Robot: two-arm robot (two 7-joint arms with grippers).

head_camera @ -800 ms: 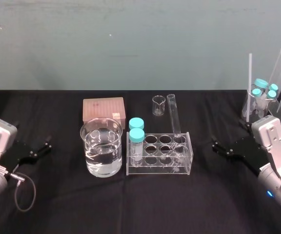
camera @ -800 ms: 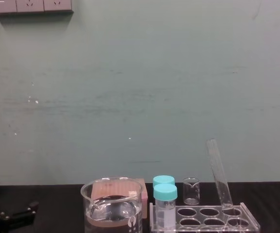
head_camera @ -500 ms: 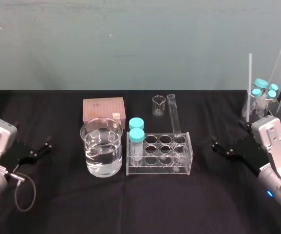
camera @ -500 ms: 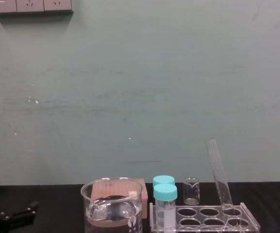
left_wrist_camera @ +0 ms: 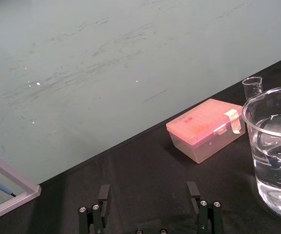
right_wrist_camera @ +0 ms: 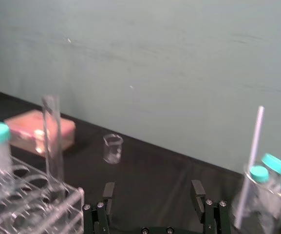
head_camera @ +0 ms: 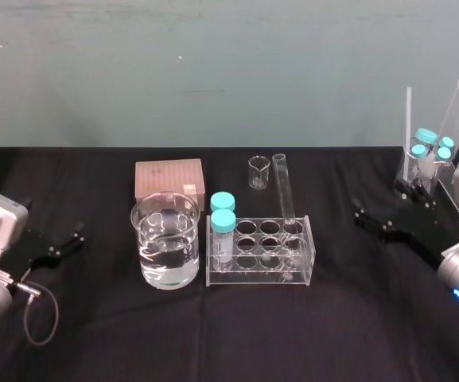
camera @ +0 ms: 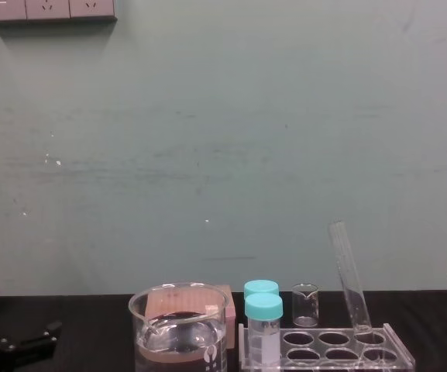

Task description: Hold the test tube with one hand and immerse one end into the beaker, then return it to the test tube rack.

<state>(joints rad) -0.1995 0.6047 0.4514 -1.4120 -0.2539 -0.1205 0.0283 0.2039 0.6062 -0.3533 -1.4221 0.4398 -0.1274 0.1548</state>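
beside the test tube rack [head_camera: 258, 278], the spread right end effector [right_wrist_camera: 153, 185] should clasp the leaning test tube [head_camera: 284, 189] high; left end effector [left_wrist_camera: 148, 186] parked, spread

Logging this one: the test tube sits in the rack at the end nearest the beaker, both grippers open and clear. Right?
No. The head view shows the test tube in the test tube rack at the end farthest from the beaker. The left gripper and right gripper are open and clear.
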